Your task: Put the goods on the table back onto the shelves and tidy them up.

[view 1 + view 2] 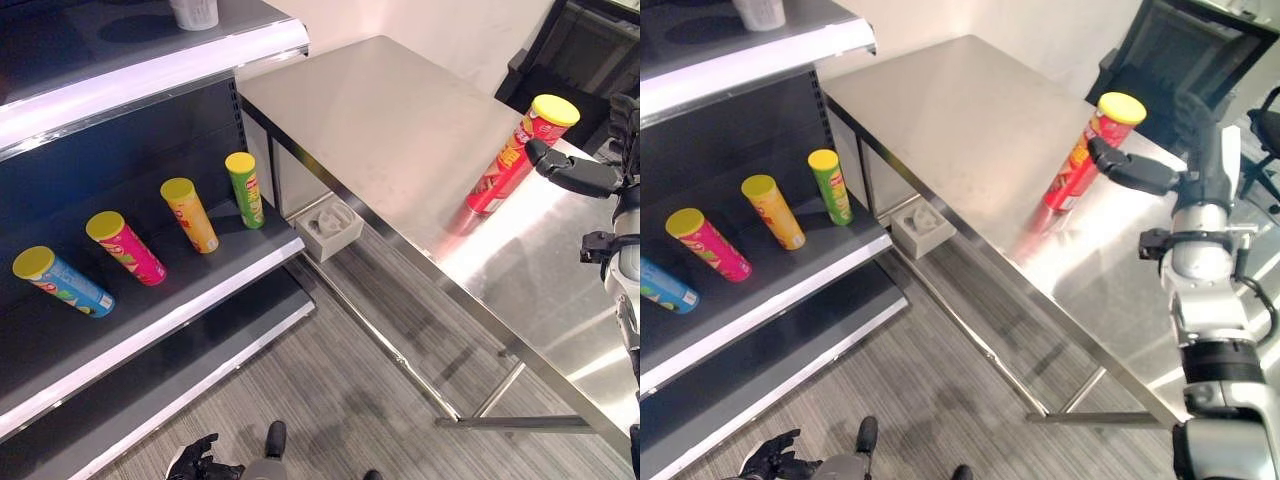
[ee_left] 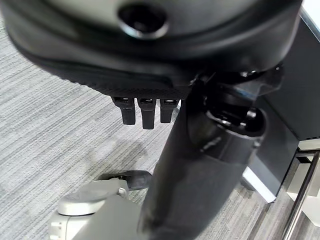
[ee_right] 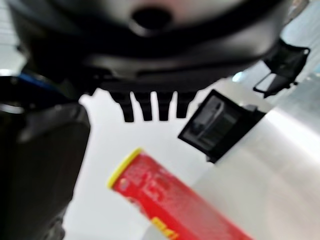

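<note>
1. Red chip can (image 1: 512,158), yellow lid, stands upright on the steel table (image 1: 400,130) nr its right-hand far part; I see it past the fingers in the right wrist view too (image 3: 180,200).
2. My right hand (image 1: 1137,172) is just beside the can on its right, thumb reaching toward the upper part; fingers straight, not wrapped round it. Can't tell if thumb touches.
3. Left hand (image 1: 197,462) hangs low over the carpet at the view's bottom edge, fingers loosely curled, holding nothing.
4. Shelf (image 1: 190,275) left of table carries four cans in a row: blue (image 1: 62,281), pink (image 1: 125,247), orange (image 1: 189,214), green (image 1: 245,189), all yellow-lidded, well apart.
5. White container (image 1: 195,12) on upper shelf.
6. Whitish box with things in it sits on the floor under the table.
</note>
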Controlling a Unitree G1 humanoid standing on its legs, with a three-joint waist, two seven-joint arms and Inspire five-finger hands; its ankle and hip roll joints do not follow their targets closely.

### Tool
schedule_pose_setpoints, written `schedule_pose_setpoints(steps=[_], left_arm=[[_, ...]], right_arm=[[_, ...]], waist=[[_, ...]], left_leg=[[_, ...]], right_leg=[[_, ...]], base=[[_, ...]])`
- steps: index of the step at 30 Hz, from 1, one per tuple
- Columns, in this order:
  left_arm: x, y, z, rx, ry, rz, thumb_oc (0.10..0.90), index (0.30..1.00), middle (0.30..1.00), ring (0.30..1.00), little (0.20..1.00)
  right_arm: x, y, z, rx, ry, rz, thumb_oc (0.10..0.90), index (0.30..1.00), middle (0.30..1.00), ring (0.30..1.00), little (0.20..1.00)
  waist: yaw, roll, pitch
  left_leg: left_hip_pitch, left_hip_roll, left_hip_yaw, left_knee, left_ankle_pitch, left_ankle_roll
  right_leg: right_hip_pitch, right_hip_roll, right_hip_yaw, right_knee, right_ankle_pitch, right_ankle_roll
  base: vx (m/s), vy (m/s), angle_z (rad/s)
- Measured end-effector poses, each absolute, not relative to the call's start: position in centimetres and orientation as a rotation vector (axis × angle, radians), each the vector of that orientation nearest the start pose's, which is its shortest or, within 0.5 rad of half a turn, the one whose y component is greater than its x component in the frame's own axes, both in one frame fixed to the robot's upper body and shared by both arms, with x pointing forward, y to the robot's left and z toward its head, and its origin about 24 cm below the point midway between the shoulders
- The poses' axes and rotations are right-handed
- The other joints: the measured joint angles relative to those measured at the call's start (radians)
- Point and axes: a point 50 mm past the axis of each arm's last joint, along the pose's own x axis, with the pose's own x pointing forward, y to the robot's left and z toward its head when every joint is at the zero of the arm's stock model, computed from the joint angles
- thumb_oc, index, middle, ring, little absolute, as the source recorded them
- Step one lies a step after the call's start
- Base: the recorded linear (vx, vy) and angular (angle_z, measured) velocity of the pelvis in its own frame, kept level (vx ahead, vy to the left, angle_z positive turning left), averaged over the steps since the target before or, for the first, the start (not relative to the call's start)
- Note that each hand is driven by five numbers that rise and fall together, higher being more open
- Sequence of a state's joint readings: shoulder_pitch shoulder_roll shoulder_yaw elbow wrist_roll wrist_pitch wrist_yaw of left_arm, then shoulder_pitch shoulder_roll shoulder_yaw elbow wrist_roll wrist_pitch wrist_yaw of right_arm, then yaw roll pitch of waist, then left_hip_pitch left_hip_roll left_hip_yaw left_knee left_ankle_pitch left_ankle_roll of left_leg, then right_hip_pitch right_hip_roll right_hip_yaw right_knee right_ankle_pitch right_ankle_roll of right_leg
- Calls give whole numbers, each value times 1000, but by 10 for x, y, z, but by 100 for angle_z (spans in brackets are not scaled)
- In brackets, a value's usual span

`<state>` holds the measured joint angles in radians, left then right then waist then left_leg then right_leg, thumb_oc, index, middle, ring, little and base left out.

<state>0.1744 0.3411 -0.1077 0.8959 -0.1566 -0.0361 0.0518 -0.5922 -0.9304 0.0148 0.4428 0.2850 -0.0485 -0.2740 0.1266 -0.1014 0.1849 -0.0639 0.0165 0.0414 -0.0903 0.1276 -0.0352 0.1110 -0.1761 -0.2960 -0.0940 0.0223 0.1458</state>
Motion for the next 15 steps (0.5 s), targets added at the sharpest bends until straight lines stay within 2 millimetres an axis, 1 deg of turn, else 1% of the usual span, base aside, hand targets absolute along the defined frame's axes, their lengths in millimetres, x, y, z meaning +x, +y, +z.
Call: schedule_pose_setpoints(steps=[3,6,10,11,15], left_arm=[[93,265,-136,241,1020,193,800,900,900,900,900],[97,265,-135,241,1008,190,800,900,900,900,900],[98,265,-135,243,1006,192,800,900,900,900,900],[100,265,-134,243,1002,191,800,900,900,900,900],[101,266,-134,245,997,194,800,900,900,900,900]], right_arm=[[322,-345,238,-529,-344,-549,800,900,900,900,900],[324,-351,245,-563,-330,-571,800,900,900,900,900],[324,-353,246,-572,-319,-586,800,900,900,900,900],[325,-357,245,-570,-302,-610,800,900,900,900,900],[329,-362,243,-573,-264,-633,800,900,900,900,900]], waist=[[2,-4,2],[1,-8,3],[3,-11,5],[5,-14,7],[8,-21,11]], left_leg=[[-2,0,0,0,0,0],[-28,1,-2,0,7,-2],[-30,0,-6,0,7,-2],[-31,0,-9,0,7,-2],[-34,0,-10,0,8,-2]], right_leg=[[-2,0,0,0,0,0],[-27,1,-2,0,0,0],[-27,2,-4,0,0,0],[-27,2,-6,0,0,0],[-31,2,-6,0,0,0]], base=[[0,0,0],[20,2,0],[32,0,3],[18,-10,4],[0,0,0]])
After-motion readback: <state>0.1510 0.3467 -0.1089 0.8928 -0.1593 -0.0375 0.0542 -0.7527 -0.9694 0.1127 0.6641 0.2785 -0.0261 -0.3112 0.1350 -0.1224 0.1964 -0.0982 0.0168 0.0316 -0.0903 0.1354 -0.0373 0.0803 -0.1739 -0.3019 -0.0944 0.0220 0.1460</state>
